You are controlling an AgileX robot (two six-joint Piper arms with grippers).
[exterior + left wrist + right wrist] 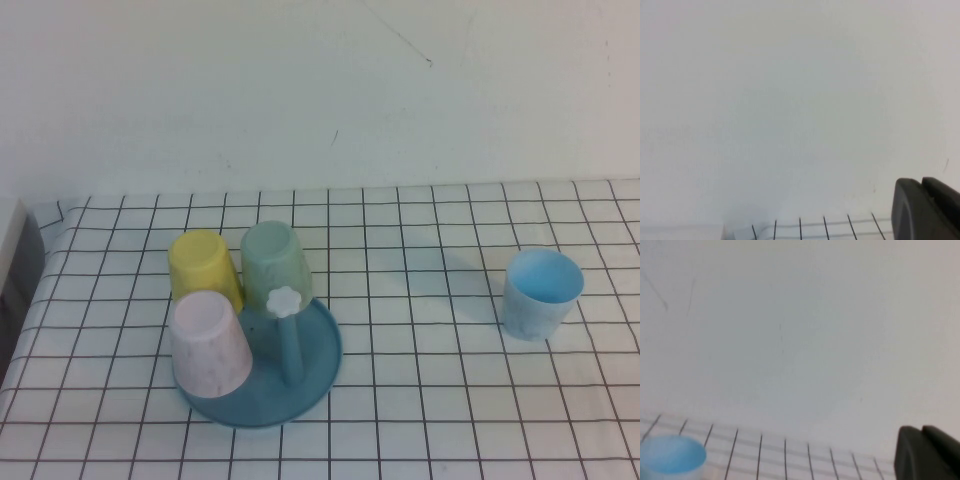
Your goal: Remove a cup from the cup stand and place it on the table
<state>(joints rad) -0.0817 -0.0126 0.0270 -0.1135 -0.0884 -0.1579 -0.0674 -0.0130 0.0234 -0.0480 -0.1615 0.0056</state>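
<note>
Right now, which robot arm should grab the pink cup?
Probably the left. The cup sits upside down on the cup stand at the table's left side. Neither tool shows from above; left tool and right tool face the wall.

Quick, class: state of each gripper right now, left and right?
Left gripper: only a dark corner shows in its wrist view, facing the wall; closed and empty.
Right gripper: the same, away from the light blue cup; closed and empty.

I see a light blue cup [542, 292] standing upright on the right, well apart from the rest. A yellow cup [204, 266] and a green cup [276, 263] sit upside down side by side, possibly touching. Behind is a white wall [300, 90].
</note>
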